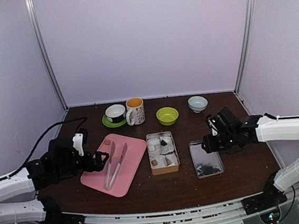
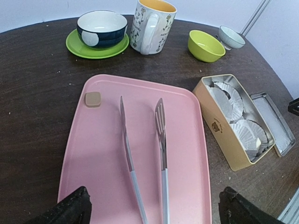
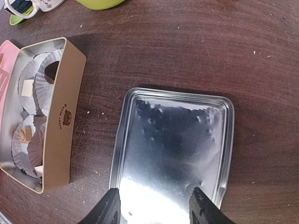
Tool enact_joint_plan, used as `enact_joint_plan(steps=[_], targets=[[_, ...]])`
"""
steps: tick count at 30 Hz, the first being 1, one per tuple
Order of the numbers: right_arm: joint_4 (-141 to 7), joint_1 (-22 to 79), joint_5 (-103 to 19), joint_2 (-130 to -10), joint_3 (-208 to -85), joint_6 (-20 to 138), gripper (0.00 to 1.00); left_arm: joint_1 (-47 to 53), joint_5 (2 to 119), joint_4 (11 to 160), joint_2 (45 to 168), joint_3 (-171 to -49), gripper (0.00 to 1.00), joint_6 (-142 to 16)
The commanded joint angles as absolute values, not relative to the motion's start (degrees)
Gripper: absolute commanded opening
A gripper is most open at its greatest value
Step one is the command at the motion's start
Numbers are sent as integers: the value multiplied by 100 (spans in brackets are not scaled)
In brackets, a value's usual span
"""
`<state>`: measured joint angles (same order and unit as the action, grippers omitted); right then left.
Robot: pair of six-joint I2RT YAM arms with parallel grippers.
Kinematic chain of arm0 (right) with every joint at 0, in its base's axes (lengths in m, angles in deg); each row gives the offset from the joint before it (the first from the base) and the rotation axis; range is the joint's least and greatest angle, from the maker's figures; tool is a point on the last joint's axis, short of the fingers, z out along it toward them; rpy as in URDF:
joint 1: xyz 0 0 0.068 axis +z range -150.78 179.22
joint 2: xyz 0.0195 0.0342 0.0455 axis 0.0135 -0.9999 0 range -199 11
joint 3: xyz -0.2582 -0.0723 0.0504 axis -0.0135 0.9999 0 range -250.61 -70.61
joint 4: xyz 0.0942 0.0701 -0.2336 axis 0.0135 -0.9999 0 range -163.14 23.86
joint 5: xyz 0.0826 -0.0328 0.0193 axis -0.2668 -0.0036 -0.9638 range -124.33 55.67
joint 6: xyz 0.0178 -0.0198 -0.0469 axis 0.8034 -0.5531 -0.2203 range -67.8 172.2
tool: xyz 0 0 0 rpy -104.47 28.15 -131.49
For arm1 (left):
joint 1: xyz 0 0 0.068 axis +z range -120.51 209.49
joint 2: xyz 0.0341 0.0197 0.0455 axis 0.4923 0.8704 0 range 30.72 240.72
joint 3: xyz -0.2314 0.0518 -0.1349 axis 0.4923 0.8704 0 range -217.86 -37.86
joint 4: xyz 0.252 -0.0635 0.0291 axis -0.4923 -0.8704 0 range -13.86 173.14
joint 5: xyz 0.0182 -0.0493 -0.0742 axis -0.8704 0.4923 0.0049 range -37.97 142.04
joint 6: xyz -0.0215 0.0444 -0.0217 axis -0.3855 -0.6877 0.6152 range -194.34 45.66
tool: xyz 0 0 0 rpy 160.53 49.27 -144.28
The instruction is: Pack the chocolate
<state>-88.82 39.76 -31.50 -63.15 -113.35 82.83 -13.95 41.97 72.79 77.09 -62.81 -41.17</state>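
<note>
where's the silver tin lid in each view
Top external: the tin lid lies flat, right of centre on the table.
Left wrist: at the far right edge.
Right wrist: it fills the lower middle.
Shared landmark: the bear-printed tin, just left of the lid in all three views.

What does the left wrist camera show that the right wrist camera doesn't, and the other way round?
Only the left wrist: the tongs and a loose brown chocolate on the pink tray, plus the pale bowl. Only the right wrist: the tin lid up close, the right gripper above it. Both: the bear-printed tin with paper cups, and some pink tray.
</note>
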Motion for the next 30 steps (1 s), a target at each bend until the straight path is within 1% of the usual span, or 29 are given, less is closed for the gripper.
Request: enact_joint_plan(steps=[1, 2, 3, 5, 7, 9, 10, 24, 30], targets=[[-8742, 4161, -3026, -6746, -11619, 8445, 50, -1358, 4165, 7498, 7780, -6339, 98, -4185], [-8745, 4208, -3040, -6878, -11685, 8453, 48, -1360, 4168, 7492, 7808, -6357, 98, -4210], [-8741, 4237, -3079, -7000, -11765, 8471, 44, -1358, 4167, 7482, 7837, -6377, 98, -4231], [-8764, 4310, -3127, -7307, -11900, 8516, 42, -1358, 4172, 7456, 7894, -6403, 97, -4260], [-8789, 4385, -3149, -7515, -12014, 8544, 37, -1358, 4167, 7432, 7924, -6426, 97, -4285], [-8830, 4467, -3169, -7693, -12102, 8593, 36, -1364, 4160, 7413, 7929, -6434, 97, -4300], [-8845, 4508, -3180, -7765, -12139, 8613, 32, -1363, 4153, 7405, 7928, -6433, 97, -4302], [-9140, 5009, -2900, -8412, -12401, 8943, 32, -1358, 4123, 7436, 8070, -6497, 97, -4399], [-9429, 5121, -2596, -8691, -12540, 8991, 29, -1358, 4144, 7461, 8076, -6473, 97, -4368]])
